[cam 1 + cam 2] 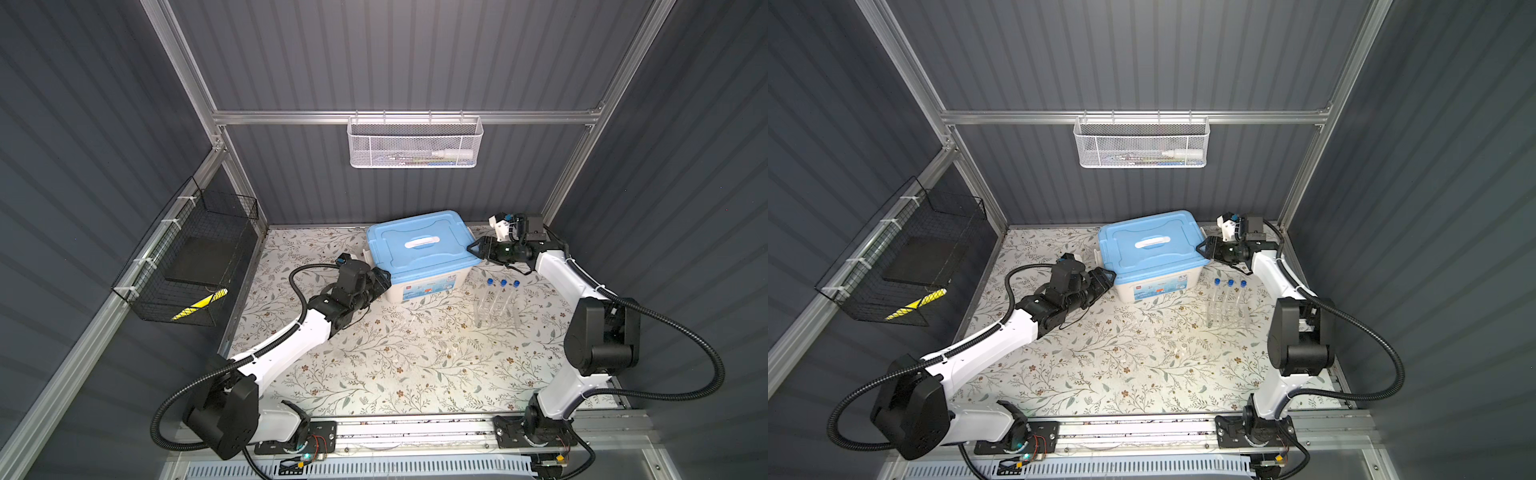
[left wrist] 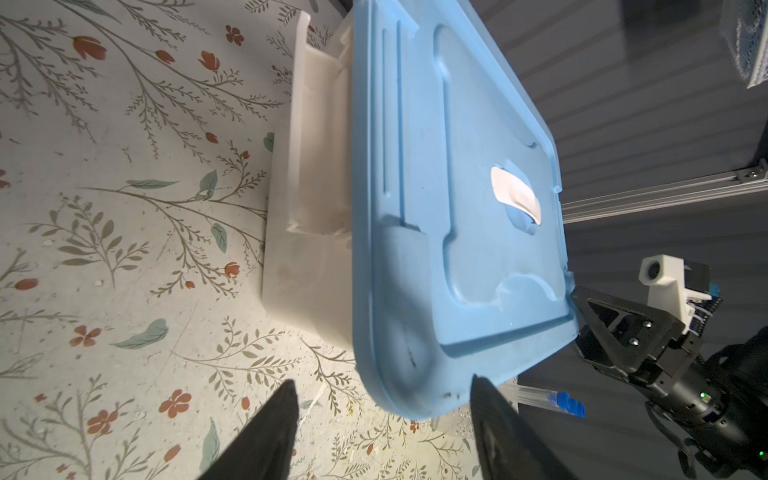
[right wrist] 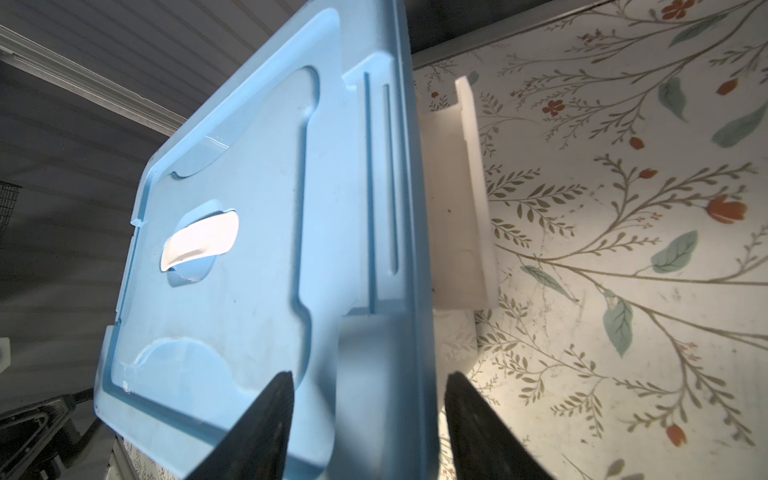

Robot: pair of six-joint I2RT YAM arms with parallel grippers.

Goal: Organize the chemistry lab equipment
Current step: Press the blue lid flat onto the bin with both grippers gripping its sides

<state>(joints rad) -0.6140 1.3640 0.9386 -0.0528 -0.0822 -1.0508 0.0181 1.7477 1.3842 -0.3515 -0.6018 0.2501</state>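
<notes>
Left gripper [image 1: 387,277]: jaws wide apart, astride front-left corner of blue lid [image 1: 415,257], not clamped on it. Right gripper [image 1: 471,248]: jaws parted astride lid's right edge; cannot tell if gripping. Three blue-capped test tubes [image 1: 503,291] upright in clear rack [image 1: 496,320], right of cream box [image 1: 428,286].

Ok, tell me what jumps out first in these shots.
The cream box with its blue lid stands at the back middle of the floral table, with the left claw and right claw at opposite ends, each astride the lid's rim. Right of it in both top views, three blue-capped test tubes stand upright in a clear rack.
</notes>
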